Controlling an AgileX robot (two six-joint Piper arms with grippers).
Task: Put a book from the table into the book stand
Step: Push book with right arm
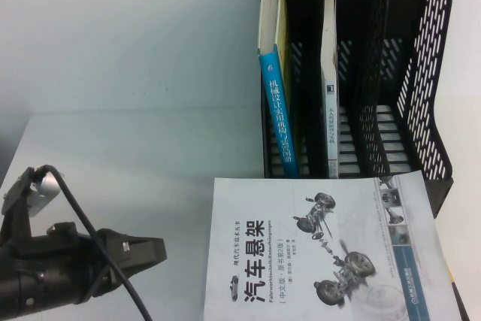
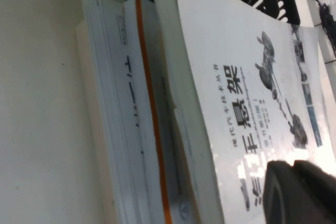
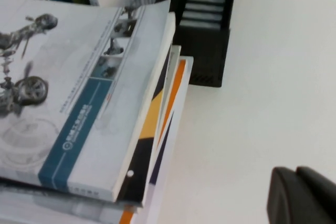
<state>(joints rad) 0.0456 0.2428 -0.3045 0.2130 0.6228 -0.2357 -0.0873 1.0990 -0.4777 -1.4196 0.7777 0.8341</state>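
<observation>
The book (image 1: 323, 261), white-covered with a black Chinese title and a chassis drawing, lies flat on top of a stack at the table's (image 1: 135, 148) front, just in front of the black book stand (image 1: 421, 73). It also shows in the left wrist view (image 2: 236, 77) and the right wrist view (image 3: 79, 77). My left gripper (image 1: 154, 249) is shut and empty, a little left of the book's left edge; its fingertips (image 2: 299, 192) show in front of the cover. My right gripper (image 3: 302, 195) is shut and empty over bare table, right of the stack, and is out of the high view.
A blue-spined book (image 1: 276, 110) stands in the stand's left slot and a white book (image 1: 329, 88) in the middle slot; the right slot holds nothing. Under the book lie an orange-trimmed dark book (image 3: 157, 129) and white books (image 2: 113, 129).
</observation>
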